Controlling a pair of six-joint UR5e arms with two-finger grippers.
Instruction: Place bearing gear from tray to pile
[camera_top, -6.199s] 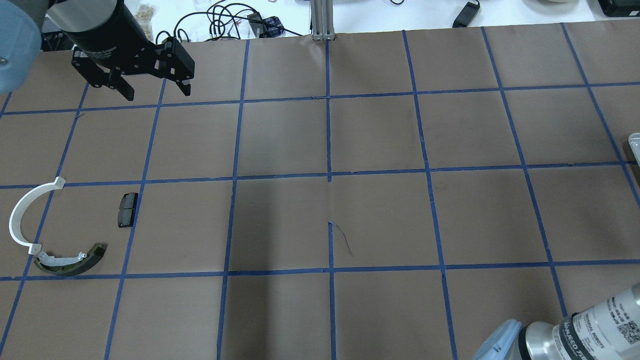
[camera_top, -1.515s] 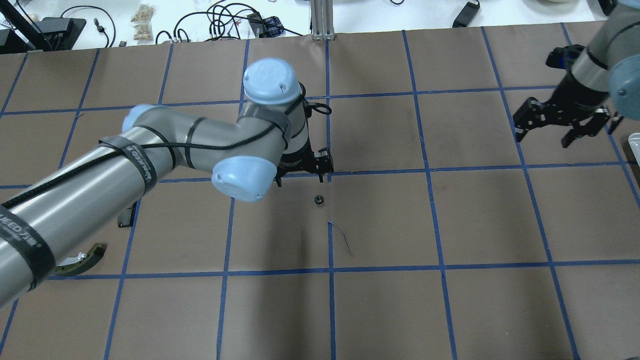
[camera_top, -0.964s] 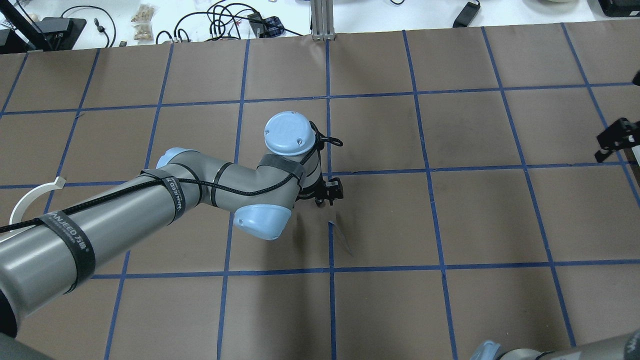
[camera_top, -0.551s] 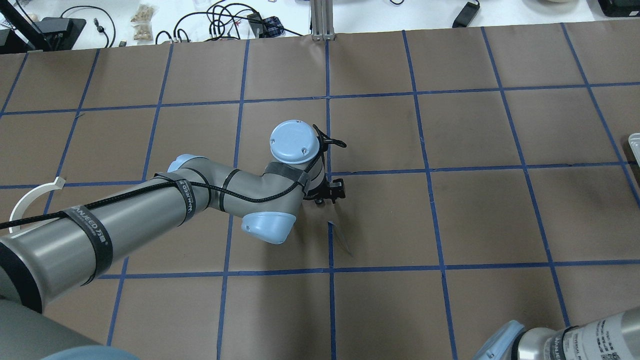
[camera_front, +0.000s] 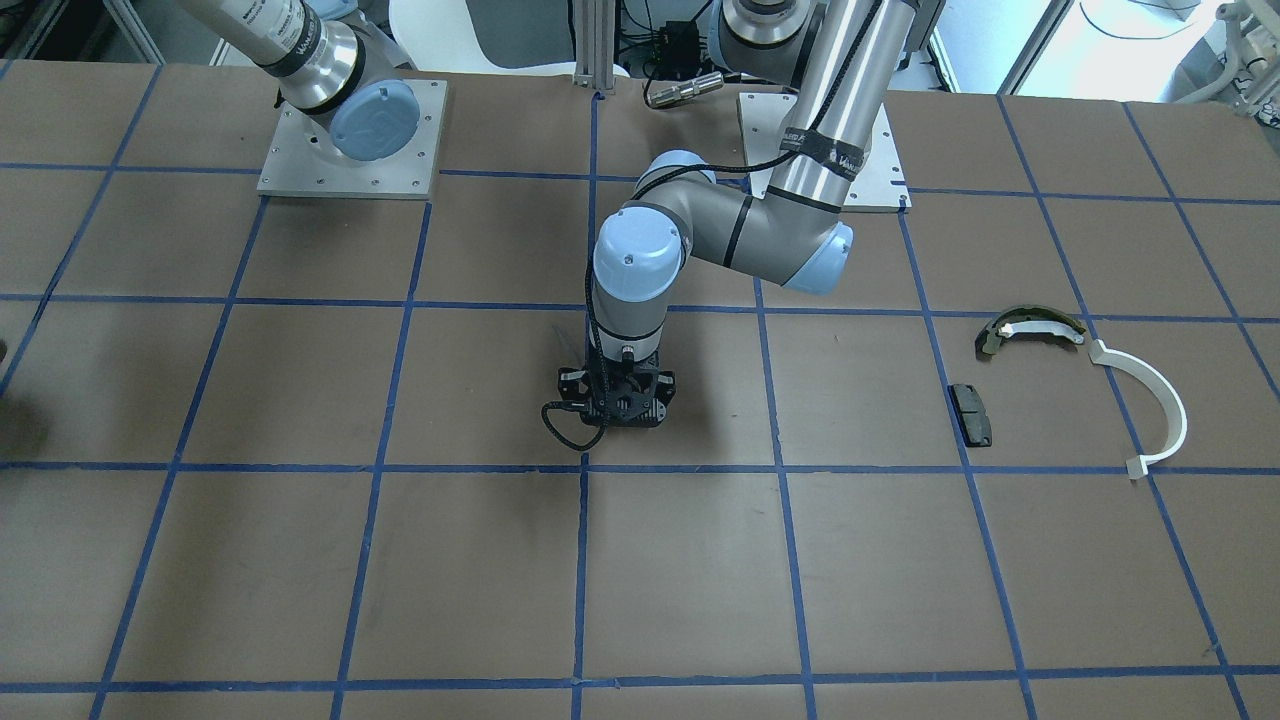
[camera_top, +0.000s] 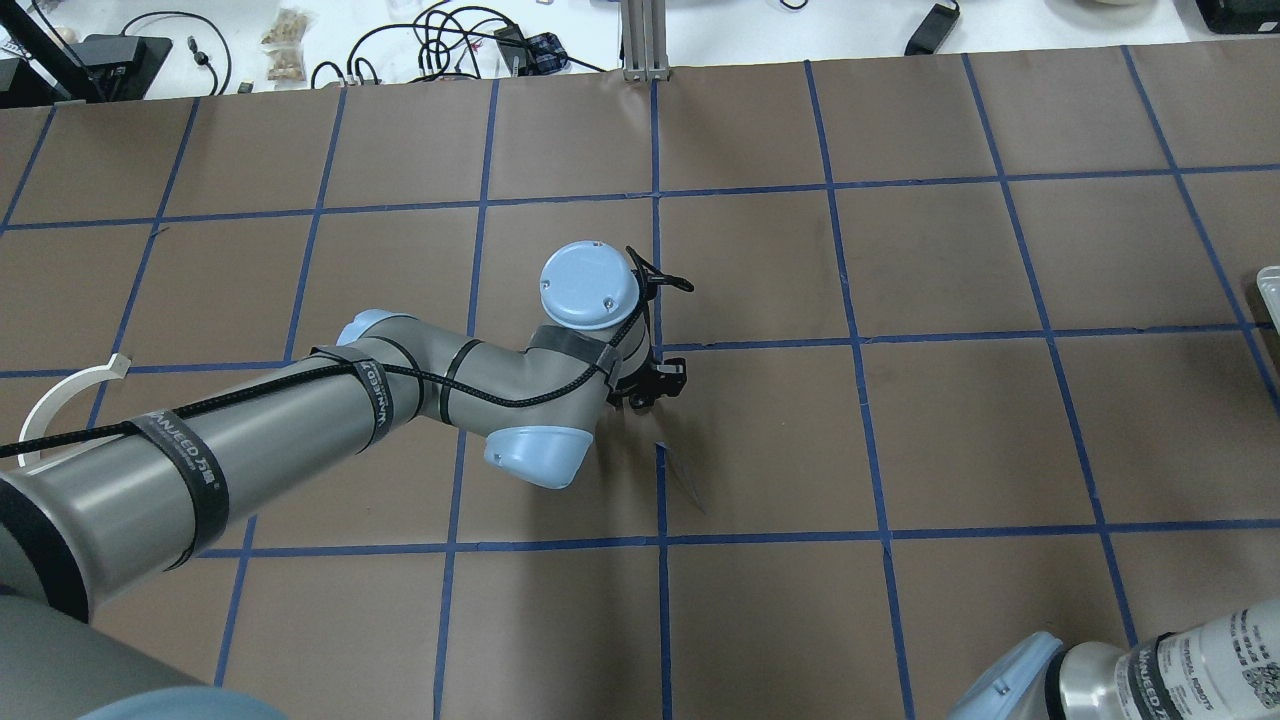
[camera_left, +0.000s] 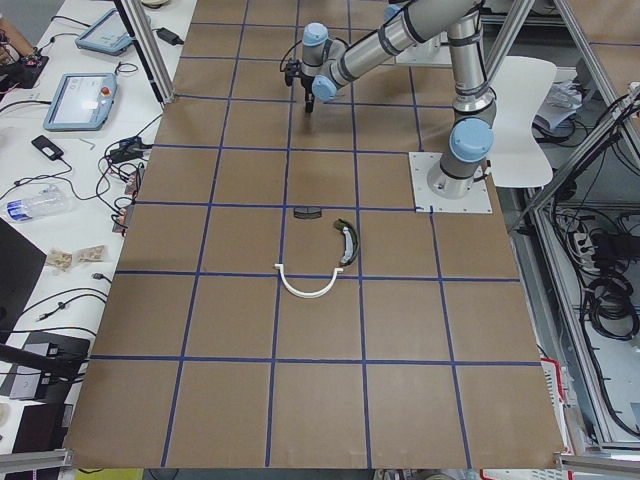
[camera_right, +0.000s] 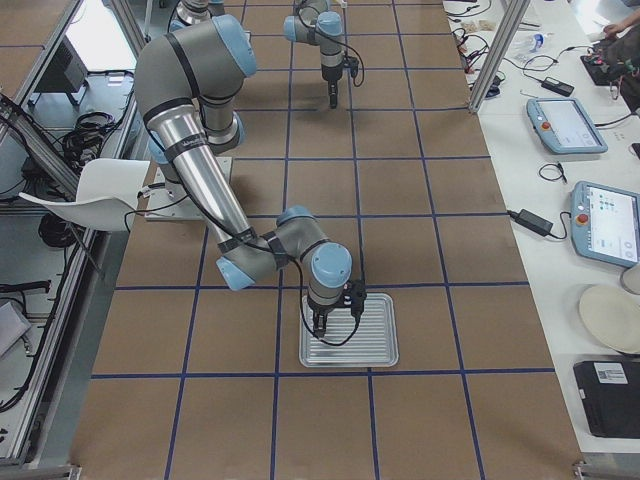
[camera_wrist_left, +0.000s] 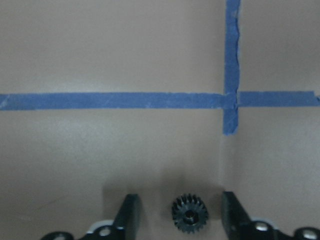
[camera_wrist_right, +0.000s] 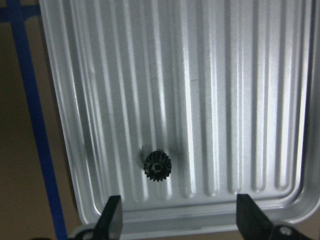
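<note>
On blue-taped brown paper (camera_wrist_left: 100, 50), a gear (camera_wrist_left: 190, 213).

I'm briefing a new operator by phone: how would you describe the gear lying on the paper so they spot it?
Find the blue tape crossing at the middle of the brown-papered table. Beside it, the open left gripper straddles a small black toothed gear lying flat. Unlike its twin gear in the ribbed metal tray, it lies on bare paper.

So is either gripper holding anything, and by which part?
Nothing is held. The left gripper straddles a black gear on the table, fingers apart from it; the right gripper hangs open over a second gear in the tray.
</note>
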